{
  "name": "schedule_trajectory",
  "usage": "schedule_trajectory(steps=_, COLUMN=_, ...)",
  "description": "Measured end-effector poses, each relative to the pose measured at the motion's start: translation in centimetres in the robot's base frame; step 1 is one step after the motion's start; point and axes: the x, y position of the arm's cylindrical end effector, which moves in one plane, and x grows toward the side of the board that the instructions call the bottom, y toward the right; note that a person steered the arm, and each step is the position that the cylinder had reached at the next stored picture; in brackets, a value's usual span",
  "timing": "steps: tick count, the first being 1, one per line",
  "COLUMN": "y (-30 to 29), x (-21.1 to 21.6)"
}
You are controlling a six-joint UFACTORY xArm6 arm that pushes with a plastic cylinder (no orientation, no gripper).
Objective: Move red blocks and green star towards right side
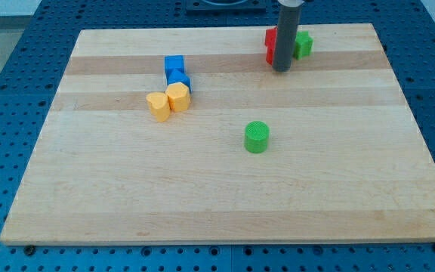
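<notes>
My tip (281,69) rests on the board near the view's top, right of centre. The rod stands in front of the red blocks (270,44), which show only as a red edge to the rod's left; their shapes are hidden. A green star (303,44) shows just to the right of the rod, partly covered by it. The tip sits just below and between the red blocks and the green star, close to both; I cannot tell whether it touches them.
Two blue blocks (176,71) sit stacked in line left of centre, with two yellow blocks (168,100) touching just below them. A green cylinder (257,137) stands alone near the middle. The wooden board (217,204) lies on a blue perforated table.
</notes>
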Motion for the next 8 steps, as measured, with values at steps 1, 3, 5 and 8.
schedule_trajectory(steps=1, y=-8.7, x=3.9)
schedule_trajectory(steps=3, y=0.8, x=-1.3)
schedule_trajectory(steps=5, y=-1.3, x=-2.9)
schedule_trajectory(steps=8, y=-5.0, x=-11.3)
